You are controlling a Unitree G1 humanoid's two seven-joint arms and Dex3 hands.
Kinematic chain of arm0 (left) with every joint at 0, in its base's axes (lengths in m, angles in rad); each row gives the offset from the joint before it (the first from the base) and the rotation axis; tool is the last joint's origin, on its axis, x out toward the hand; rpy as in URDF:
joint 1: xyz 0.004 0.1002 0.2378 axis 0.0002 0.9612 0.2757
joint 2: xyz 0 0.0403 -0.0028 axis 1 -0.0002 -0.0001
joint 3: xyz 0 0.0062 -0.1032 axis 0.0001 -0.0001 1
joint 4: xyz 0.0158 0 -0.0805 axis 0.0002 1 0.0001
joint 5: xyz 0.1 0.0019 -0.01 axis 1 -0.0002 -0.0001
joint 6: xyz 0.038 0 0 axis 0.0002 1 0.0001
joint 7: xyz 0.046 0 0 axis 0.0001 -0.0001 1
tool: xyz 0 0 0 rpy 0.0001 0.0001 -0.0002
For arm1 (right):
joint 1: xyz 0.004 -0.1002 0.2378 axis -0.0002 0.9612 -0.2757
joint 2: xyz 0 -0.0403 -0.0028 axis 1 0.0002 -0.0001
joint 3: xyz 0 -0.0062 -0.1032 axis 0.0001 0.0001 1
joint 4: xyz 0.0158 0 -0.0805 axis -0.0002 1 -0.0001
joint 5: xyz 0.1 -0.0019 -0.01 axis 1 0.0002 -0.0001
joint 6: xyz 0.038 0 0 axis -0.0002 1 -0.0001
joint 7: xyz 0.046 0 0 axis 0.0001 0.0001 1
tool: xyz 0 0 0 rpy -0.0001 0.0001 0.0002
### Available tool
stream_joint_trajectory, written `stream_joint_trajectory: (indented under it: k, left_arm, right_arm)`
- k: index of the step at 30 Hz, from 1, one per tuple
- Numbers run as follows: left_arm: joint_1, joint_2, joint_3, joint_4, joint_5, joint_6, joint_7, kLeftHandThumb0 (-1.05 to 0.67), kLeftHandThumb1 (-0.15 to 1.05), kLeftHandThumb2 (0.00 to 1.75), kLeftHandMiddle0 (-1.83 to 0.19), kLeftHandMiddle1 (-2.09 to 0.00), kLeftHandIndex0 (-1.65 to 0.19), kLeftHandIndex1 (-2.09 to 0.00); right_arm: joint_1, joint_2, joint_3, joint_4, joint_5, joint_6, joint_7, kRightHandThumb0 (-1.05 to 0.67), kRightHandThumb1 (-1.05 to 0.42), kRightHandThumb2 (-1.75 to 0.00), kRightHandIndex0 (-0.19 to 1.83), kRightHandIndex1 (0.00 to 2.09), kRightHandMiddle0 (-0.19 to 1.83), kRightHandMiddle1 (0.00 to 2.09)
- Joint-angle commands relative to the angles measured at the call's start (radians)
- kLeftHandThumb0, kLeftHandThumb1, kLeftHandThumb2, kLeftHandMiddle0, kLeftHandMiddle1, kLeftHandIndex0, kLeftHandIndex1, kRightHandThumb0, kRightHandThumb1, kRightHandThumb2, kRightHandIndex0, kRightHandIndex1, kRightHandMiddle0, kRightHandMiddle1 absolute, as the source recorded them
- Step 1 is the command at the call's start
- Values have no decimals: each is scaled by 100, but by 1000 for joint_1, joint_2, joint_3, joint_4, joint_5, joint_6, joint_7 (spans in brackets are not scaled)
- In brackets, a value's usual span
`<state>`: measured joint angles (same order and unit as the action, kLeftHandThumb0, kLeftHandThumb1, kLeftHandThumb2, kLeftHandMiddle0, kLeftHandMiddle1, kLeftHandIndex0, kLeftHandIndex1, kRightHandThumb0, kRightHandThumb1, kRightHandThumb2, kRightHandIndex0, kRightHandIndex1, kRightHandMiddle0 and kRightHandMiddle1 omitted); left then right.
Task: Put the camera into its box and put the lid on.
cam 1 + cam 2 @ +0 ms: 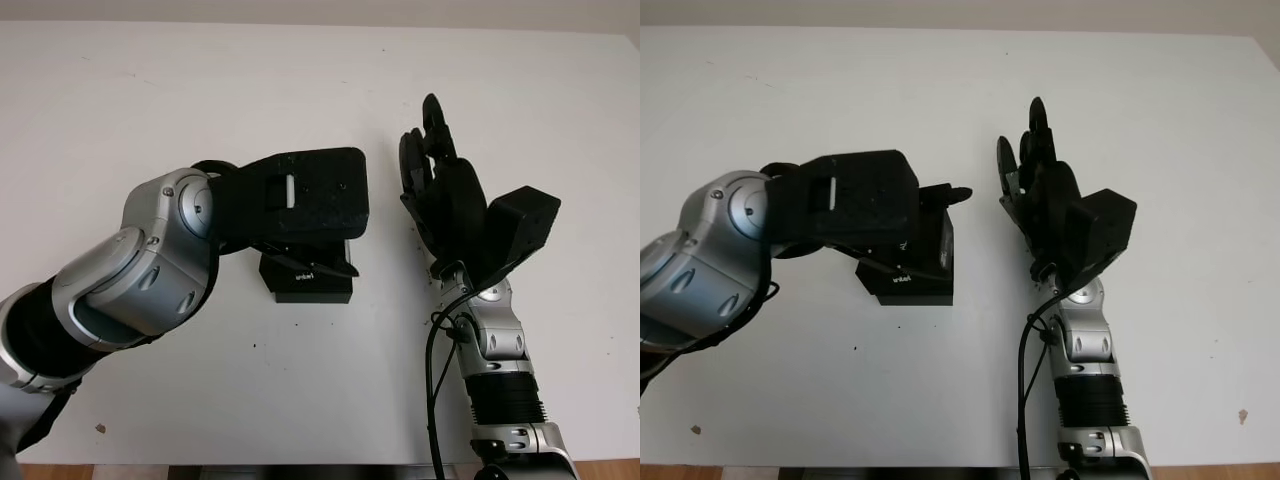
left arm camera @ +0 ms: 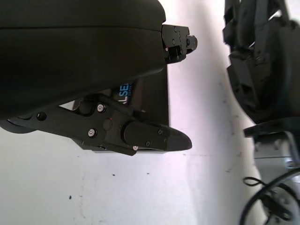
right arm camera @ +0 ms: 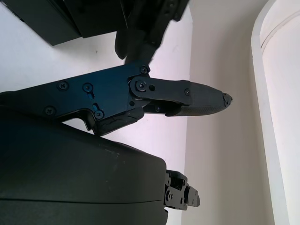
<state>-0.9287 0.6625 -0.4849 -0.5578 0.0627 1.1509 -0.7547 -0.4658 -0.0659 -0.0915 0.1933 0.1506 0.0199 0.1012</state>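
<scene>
A flat black box (image 1: 312, 289) with white "intel" lettering on its front lies on the white table (image 1: 120, 90), near the middle. My left hand (image 1: 951, 233) hovers directly over it and covers most of its top. One finger (image 2: 154, 138) stretches along the box's near side and another fingertip (image 2: 180, 42) pokes past its far edge; the hand is open. My right hand (image 1: 1022, 130) stands upright to the right of the box, apart from it, open and holding nothing. In the right wrist view the box (image 3: 44, 23) sits beyond a straight finger (image 3: 187, 98).
A black cable (image 1: 432, 370) runs down beside my right forearm. The table's front edge (image 1: 300, 466) is close below both arms. A small brown speck (image 1: 99, 429) lies near the front left corner.
</scene>
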Motion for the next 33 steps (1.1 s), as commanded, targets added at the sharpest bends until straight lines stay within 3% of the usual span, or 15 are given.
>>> stream_joint_trajectory:
  k: [1, 9, 20, 28, 33]
  left_arm:
    - [40, -19, 73, -31, -31, -6, 16, -41, 105, 17, -1, -7, 0, -11]
    - [147, -54, 280, -97, -187, -18, 40, -44, 105, 11, -4, -6, -4, -10]
    - [197, -96, 323, -91, -262, -73, 139, -48, 105, 8, -4, -6, -8, -9]
    - [264, -74, 334, 59, -121, -479, 239, -52, 104, 7, -6, -6, -8, -8]
    - [271, -42, 363, 261, -23, -854, 253, -62, 103, 6, 1, -3, -2, -4]
  right_arm:
    - [8, -1, -5, -14, 3, -5, 3, -73, -105, -45, -14, 5, -9, 5]
    - [8, -13, -7, -5, -5, -10, 18, -71, -105, -44, -14, 5, -9, 5]
    - [8, -7, -7, -14, -10, 5, 18, -71, -105, -44, -15, 5, -9, 5]
    - [12, -10, -9, -17, -5, 14, 19, -71, -105, -43, -16, 5, -9, 5]
    - [12, -14, -15, -11, -7, 16, 20, -70, -105, -44, -15, 5, -9, 6]
